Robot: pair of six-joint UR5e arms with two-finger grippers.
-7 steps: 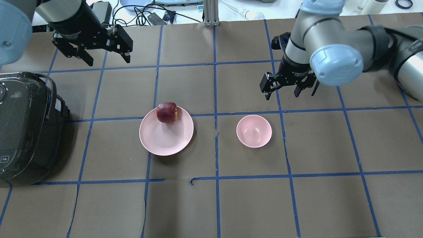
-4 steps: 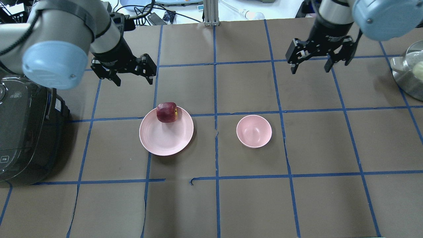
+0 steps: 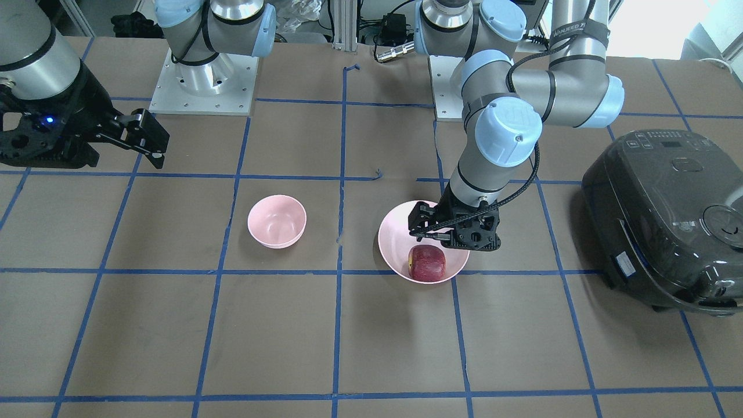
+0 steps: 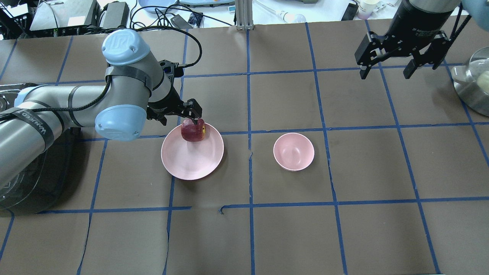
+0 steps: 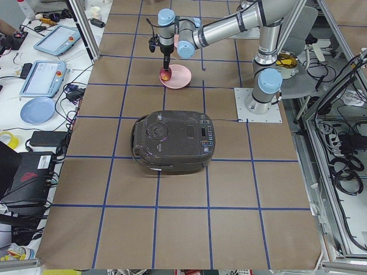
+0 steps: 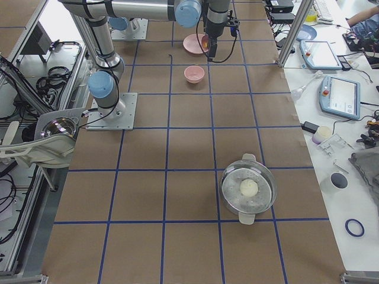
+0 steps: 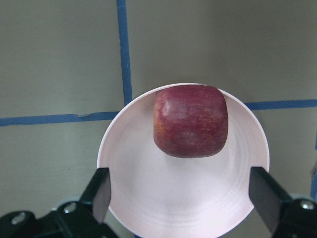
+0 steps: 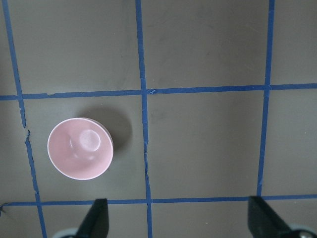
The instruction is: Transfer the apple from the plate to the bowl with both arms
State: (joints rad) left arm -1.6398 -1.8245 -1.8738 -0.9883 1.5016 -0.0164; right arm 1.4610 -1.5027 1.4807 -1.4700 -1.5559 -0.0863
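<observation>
Front-facing view: your left gripper (image 3: 454,232) hangs low over the plate (image 3: 390,247), jaws spread wide and empty. The apple (image 3: 428,262) sits at the plate's far edge, away from the robot.

Overhead: the bowl (image 4: 293,151) lies well right of the plate. The right gripper (image 4: 401,65), also wide, hovers far beyond it.

Left wrist view: the apple is ahead of the fingers (image 7: 101,192), not between them. The shallow rim should leave them room.

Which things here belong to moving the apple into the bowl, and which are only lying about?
Belong to the job: apple, pink plate, pink bowl, left pincer, right pincer, both open.
Only lying about: black rice cooker, steel pot.
</observation>
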